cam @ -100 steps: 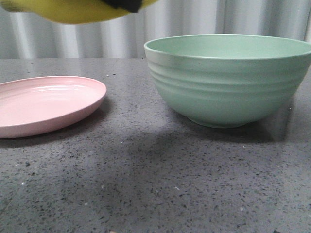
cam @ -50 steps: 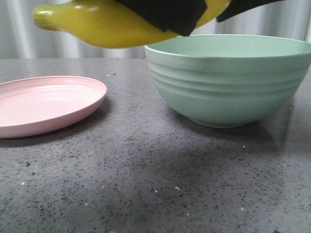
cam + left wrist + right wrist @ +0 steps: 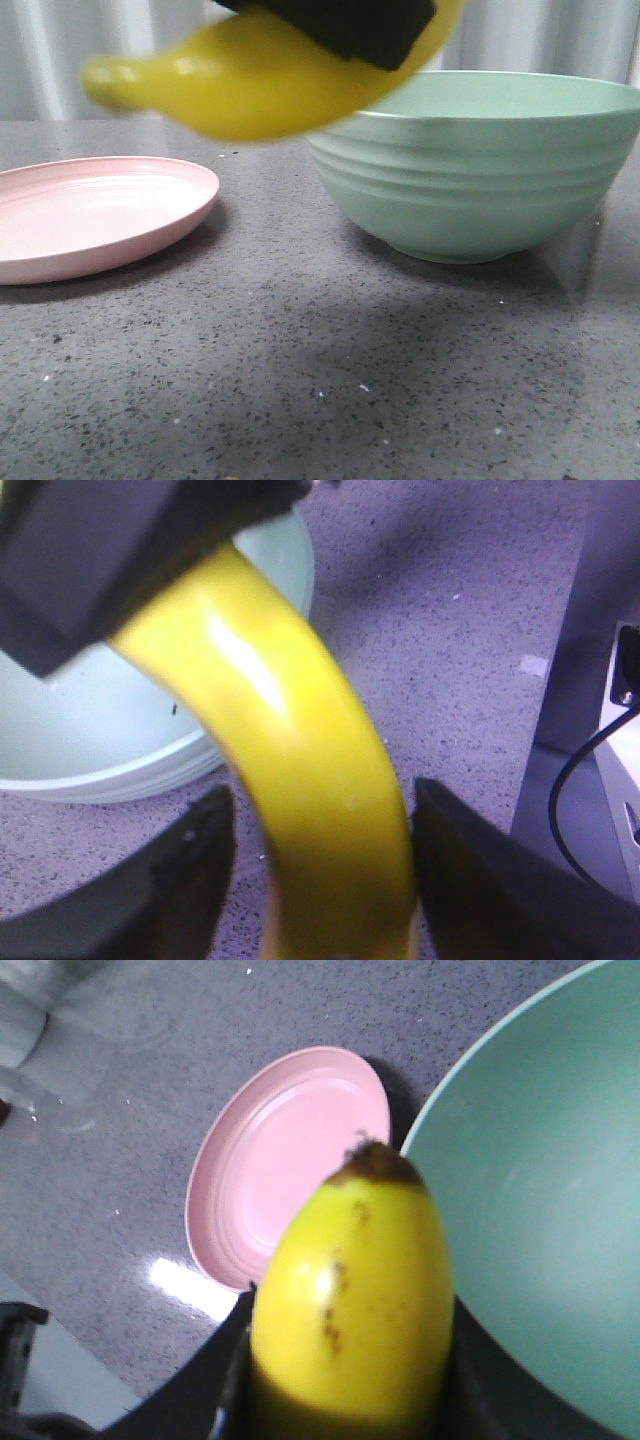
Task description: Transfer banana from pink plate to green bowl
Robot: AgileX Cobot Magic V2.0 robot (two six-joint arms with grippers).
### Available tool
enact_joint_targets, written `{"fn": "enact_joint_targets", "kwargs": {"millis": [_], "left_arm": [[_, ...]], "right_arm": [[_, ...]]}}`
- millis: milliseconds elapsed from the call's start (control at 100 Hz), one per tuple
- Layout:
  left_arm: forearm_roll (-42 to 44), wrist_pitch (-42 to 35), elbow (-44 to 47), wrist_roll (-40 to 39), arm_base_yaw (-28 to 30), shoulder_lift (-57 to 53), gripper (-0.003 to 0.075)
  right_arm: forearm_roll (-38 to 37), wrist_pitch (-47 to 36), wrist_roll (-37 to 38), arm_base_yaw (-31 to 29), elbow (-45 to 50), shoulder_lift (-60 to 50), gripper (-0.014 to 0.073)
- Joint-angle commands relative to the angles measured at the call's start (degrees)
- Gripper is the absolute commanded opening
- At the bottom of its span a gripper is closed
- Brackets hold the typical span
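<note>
You see the banana (image 3: 260,85) in the air, both arms' fingers (image 3: 190,870) closed on it. Its long axis lies sideways, one end over the green bowl (image 3: 480,165) rim, the other toward the pink plate (image 3: 90,215).

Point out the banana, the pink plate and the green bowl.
banana (image 3: 250,85), front view, its yellow belly.
pink plate (image 3: 90,215), front view, its shallow inner face.
green bowl (image 3: 470,180), front view, its ridged outer wall.

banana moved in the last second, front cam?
Yes. The banana has dropped lower and shifted right, now overlapping the green bowl rim's left edge.
</note>
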Motion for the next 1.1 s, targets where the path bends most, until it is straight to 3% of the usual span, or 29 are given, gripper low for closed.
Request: {"fn": "enact_joint_targets", "kwargs": {"millis": [0,440,680,780,970,1090], "left_arm": [[0.52,-4.47,-2.15,0.16,0.53,-3.01,0.0449],[0.52,-5.24,-2.15,-0.48,3.26,-15.26,0.0442],[-0.24,-5.24,-2.15,-0.48,3.26,-15.81,0.0442],[-0.24,-5.24,-2.15,-0.48,3.26,-15.81,0.0442],[-0.27,-5.27,-2.15,-0.48,3.26,-15.81,0.0442],[-0.37,-5.37,-2.15,-0.48,3.26,-15.81,0.0442]], "right_arm": [[-0.55,-3.66,-3.99,-0.1,-1.87,-1.23,-0.0071],[-19.02,-20.06,-5.61,-6.5,-4.0,-1.29,-0.0071],[-20.14,-20.72,-5.61,-9.38,-4.0,1.65,-0.0064],[-20.24,-19.82,-5.61,-9.38,-4.0,3.63,0.0016],[-20.24,-18.23,-5.61,-9.38,-4.0,5.81,0.031],[-20.24,-18.59,-5.61,-9.38,-4.0,5.81,0.0386]]}}
